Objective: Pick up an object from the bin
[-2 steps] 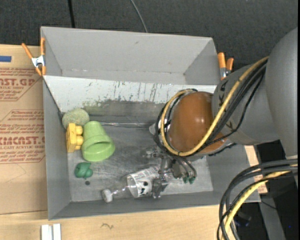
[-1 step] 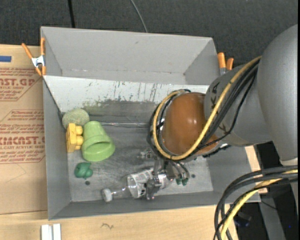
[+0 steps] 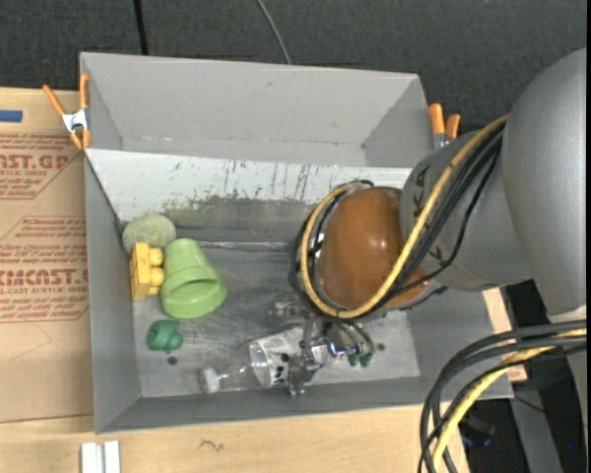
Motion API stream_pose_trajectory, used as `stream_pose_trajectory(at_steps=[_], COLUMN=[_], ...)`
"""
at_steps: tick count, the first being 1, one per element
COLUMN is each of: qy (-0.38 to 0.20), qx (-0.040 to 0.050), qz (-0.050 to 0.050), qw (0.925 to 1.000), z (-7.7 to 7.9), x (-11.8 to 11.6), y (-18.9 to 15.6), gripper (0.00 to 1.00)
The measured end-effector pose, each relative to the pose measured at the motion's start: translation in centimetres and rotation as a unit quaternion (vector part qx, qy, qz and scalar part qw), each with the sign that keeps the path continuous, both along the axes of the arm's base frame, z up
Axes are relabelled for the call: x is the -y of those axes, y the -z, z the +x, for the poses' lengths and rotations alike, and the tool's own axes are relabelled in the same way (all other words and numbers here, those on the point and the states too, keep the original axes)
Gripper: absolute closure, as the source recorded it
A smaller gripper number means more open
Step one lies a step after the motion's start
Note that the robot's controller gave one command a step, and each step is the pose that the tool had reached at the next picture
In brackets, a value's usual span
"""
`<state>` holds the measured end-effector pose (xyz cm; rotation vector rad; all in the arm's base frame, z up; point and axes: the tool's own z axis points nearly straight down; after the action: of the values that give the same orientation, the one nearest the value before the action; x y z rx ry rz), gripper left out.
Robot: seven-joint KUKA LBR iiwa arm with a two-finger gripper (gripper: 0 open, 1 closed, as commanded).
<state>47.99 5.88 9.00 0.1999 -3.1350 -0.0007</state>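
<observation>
I have the hand over the right end of a clear plastic bottle lying leftward; grip, cannot tell.

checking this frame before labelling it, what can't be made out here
Camera view, hand: mostly hidden under the orange cover.
Camera view, clear thing by the hand: see-through, its kind and whether it is held cannot be told.
Camera view, small green thing at lower left: too small to name.
Camera view, bin floor at right: hidden by the arm.
</observation>
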Motion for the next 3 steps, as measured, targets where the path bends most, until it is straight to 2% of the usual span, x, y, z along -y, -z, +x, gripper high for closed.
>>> stream_pose_trajectory(at_steps=[1, 3], qy=[-0.001, 0.0], qx=[0.0002, 0.0], qz=[-0.003, -0.003], qw=[1.0, 1.0], z=[0.41, 0.4], x=[-2.36, -2.33], y=[1.35, 1.26], gripper=[1.0, 1.0])
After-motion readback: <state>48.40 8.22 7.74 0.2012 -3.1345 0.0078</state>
